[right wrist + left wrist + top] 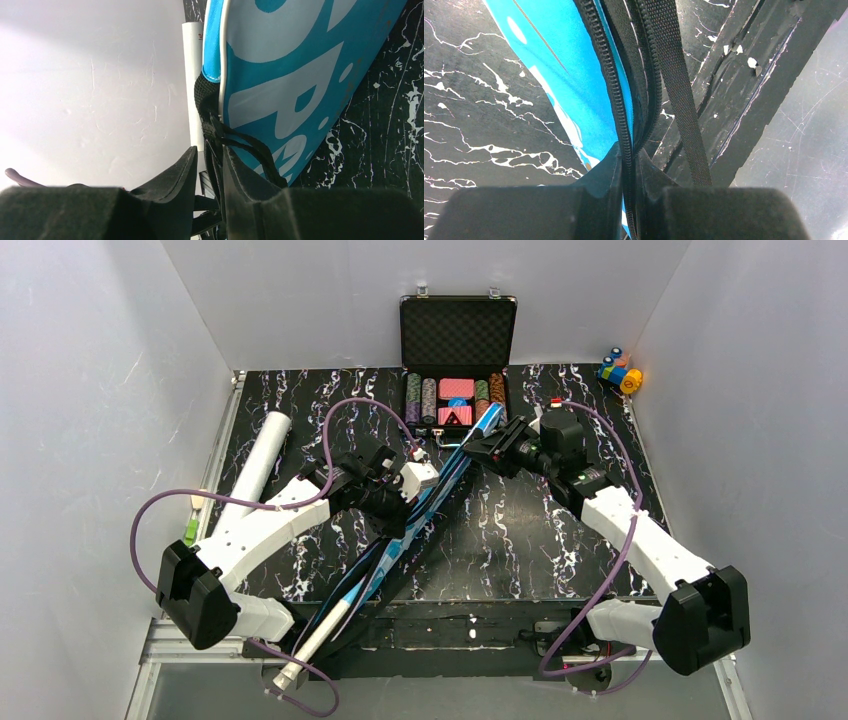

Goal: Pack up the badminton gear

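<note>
Packing looks about midway. The blue bag (564,75) lies slantwise across the worktop (520,530), from the near left edge toward the middle of the far edge, and a pale racket handle (310,645) pokes from its near end. The left claw (628,150) is pinched tight on the zip (616,95), whose teeth stand parted. The right claw (210,155) is narrow around the black strap (212,130); I cannot tell whether it grips. The white tube (258,455) lies unpacked by the left edge.
</note>
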Robot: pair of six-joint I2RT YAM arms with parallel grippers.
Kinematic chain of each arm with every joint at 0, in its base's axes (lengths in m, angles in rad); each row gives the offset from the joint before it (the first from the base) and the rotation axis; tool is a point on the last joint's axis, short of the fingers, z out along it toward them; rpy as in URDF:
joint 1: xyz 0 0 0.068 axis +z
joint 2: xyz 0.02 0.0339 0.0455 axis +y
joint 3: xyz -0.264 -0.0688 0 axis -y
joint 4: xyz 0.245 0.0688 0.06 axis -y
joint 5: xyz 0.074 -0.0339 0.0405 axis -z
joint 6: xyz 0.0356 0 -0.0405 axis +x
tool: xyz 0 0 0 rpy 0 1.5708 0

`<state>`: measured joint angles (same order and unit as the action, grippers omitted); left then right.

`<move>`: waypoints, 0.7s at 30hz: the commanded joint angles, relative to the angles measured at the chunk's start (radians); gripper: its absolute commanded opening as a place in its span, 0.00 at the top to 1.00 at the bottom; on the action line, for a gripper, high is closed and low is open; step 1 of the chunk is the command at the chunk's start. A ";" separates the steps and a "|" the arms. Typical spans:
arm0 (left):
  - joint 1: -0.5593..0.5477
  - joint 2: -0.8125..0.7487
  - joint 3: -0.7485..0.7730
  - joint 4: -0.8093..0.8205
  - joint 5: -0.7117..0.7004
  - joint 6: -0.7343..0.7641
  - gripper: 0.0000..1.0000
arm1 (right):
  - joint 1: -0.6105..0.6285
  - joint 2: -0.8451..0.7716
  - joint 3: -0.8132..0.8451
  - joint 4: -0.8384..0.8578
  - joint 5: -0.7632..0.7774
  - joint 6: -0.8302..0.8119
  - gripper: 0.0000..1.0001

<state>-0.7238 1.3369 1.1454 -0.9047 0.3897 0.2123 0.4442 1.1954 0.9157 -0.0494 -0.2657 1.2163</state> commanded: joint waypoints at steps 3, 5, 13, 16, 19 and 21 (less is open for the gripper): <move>-0.001 -0.035 0.015 0.038 0.018 0.010 1.00 | -0.006 0.012 0.021 0.060 -0.018 0.001 0.71; 0.000 -0.035 0.014 0.038 0.018 0.010 1.00 | -0.006 0.012 0.021 0.069 -0.018 0.003 0.74; -0.001 -0.037 0.014 0.039 0.014 0.010 1.00 | -0.006 0.003 0.014 0.074 -0.020 0.012 0.99; -0.001 -0.037 0.013 0.040 0.014 0.010 1.00 | -0.004 -0.006 0.002 0.082 -0.029 0.023 0.99; -0.001 -0.035 0.014 0.040 0.014 0.010 1.00 | 0.010 -0.020 -0.015 0.097 -0.036 0.039 0.99; -0.001 -0.033 0.014 0.040 0.013 0.010 1.00 | 0.028 -0.031 -0.022 0.093 -0.030 0.040 0.99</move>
<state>-0.7238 1.3369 1.1454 -0.9047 0.3897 0.2123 0.4488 1.2037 0.9058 -0.0128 -0.2802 1.2396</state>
